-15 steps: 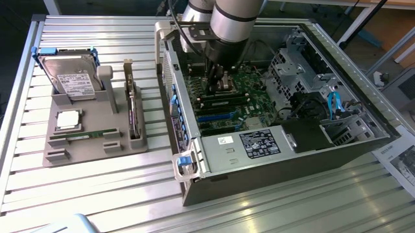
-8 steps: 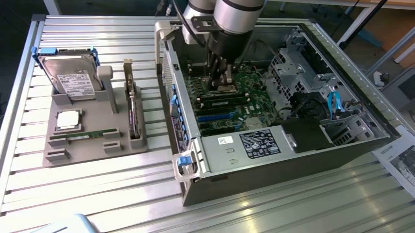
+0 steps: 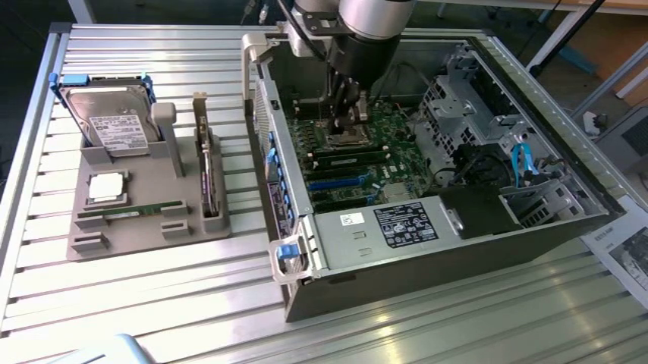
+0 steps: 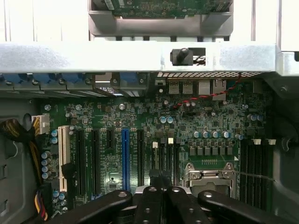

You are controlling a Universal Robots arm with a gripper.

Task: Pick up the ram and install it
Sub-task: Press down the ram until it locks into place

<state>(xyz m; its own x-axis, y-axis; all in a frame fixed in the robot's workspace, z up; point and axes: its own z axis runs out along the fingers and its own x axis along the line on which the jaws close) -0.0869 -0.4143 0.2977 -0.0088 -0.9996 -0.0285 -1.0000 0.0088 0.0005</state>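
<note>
The ram (image 3: 133,210) is a thin green stick standing on its long edge in a slot of the grey holder (image 3: 152,235), on the exterior view's left, well away from the arm. My gripper (image 3: 350,121) hangs inside the open computer case (image 3: 567,227), just above the motherboard (image 3: 390,163) near the processor socket (image 3: 350,139). In the wrist view my gripper (image 4: 161,178) is shut with its black fingers (image 4: 150,200) pressed together and nothing between them. Beside them lie the socket (image 4: 210,177) and dark memory slots (image 4: 254,165).
The holder also carries a hard drive (image 3: 109,121), a square silver processor chip (image 3: 106,187) and a dark expansion card (image 3: 208,178) standing on edge. The case wall (image 3: 265,136) stands between holder and motherboard. A power supply (image 3: 405,224) and drive cages (image 3: 460,106) crowd the case.
</note>
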